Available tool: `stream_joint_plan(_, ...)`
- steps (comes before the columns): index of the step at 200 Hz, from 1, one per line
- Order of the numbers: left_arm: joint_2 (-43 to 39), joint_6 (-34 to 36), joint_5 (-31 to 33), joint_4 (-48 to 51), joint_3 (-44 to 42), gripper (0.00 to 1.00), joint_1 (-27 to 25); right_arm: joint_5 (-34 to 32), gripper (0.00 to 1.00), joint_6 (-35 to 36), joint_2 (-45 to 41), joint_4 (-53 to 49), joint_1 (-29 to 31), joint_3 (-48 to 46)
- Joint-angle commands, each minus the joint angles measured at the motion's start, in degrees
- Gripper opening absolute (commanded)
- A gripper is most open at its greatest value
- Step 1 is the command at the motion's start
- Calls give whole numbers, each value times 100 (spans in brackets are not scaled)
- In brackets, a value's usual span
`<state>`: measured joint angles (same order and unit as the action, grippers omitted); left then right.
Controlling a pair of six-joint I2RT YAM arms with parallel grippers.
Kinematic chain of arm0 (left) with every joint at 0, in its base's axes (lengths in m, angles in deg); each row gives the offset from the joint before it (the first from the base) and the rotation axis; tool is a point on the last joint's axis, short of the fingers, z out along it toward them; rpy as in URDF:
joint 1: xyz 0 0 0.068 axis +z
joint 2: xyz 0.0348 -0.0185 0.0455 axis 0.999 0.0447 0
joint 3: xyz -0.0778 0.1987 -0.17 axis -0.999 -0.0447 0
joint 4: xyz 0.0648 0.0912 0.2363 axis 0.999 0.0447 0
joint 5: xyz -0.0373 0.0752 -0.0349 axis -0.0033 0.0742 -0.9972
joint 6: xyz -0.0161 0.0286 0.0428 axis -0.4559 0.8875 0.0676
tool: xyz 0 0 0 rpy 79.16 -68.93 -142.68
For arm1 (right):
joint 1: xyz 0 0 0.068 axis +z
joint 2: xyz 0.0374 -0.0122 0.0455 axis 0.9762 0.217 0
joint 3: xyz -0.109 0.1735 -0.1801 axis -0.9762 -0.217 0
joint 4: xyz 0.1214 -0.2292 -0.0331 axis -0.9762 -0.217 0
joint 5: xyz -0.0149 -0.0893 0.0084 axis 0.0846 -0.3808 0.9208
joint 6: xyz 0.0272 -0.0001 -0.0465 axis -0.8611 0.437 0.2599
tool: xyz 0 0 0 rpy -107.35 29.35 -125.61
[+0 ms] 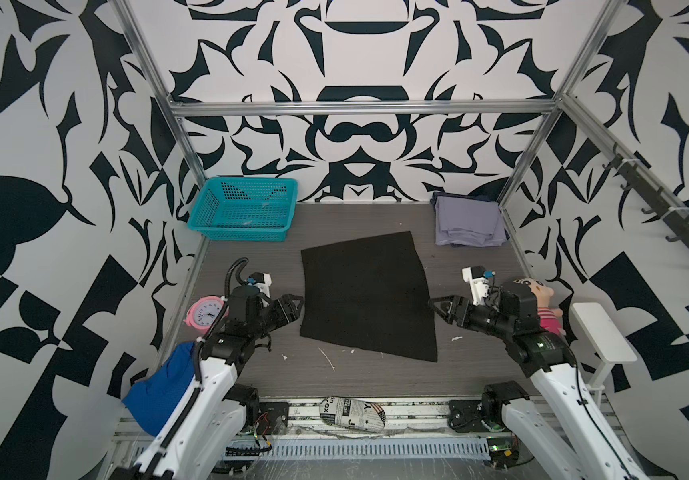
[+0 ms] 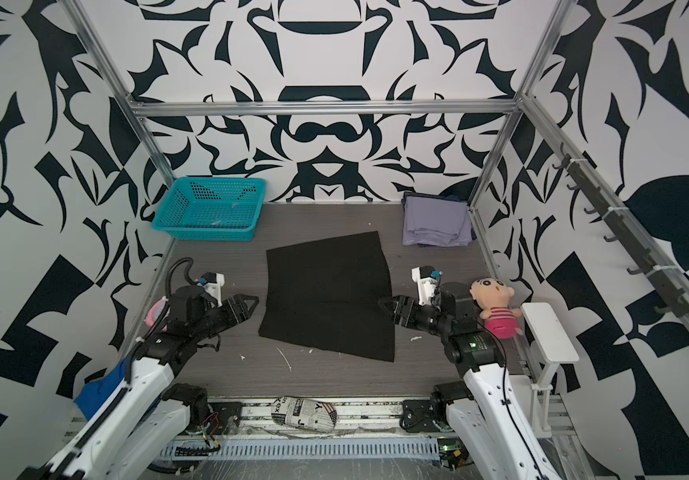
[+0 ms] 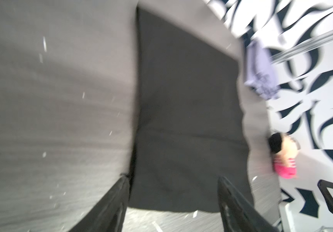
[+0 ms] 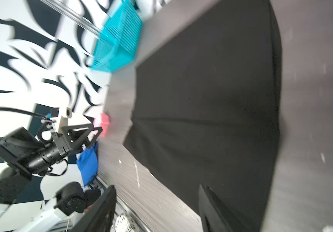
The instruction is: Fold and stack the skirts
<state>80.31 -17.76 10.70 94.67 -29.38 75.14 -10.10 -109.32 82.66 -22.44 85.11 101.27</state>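
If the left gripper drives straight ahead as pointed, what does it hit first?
Probably the black skirt: the left gripper points at its left edge, jaws open, close to the cloth. Its height is unclear, so it might skim over the fabric instead.

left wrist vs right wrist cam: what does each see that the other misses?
Only the left wrist view shows the folded lavender skirt and the plush doll. Only the right wrist view shows the teal basket and the blue cloth. Both show the black skirt lying flat on the grey table, and both are motion-blurred.
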Motion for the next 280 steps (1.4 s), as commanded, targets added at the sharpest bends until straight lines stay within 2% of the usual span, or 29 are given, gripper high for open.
stream_joint_plan(1,102,67,229,457,383,71,14,225,70,197,540,190,1,353)
stream_joint_plan(17,683,202,-39,273,489,68,8,124,69,35,932,704,10,219)
stream_joint_plan(41,1914,359,-366,-570,676,59,1,-87,53,270,2187,1058,125,491)
stream_joint_plan(49,2378,391,-356,-769,870,59,10,-327,51,436,2669,906,285,770)
stream_joint_plan(74,3942,680,-475,-1100,1650,57,-1,-1648,50,1202,3876,609,908,1620)
stream_joint_plan(98,5004,656,-713,-1263,2041,52,-205,-1441,42,936,4820,1211,974,1748)
stream_joint_plan(117,5225,476,-440,-1633,1647,51,-475,-1312,41,667,5234,1907,1011,1399)
stream_joint_plan(132,5411,97,-446,-2387,1104,50,-499,-1307,40,624,5585,2165,1009,1316)
stream_joint_plan(143,5636,-25,-401,-2532,1026,49,-456,-1320,39,589,5801,2306,1011,1348)
stream_joint_plan(158,5872,-21,-267,-2312,1287,47,-456,-1416,38,525,6010,2408,1011,1443)
stream_joint_plan(192,6128,69,489,-1233,2136,41,-454,-1883,36,338,6333,2224,965,1747)
stream_joint_plan(223,6105,148,1057,-903,2582,39,-428,-1990,36,113,6763,2469,787,1983)
stream_joint_plan(254,6443,349,873,-473,3296,36,-39,-2151,33,48,7382,2541,580,2701)
stream_joint_plan(280,6626,527,892,-123,3790,40,201,-2222,32,-55,7865,2515,398,3435)
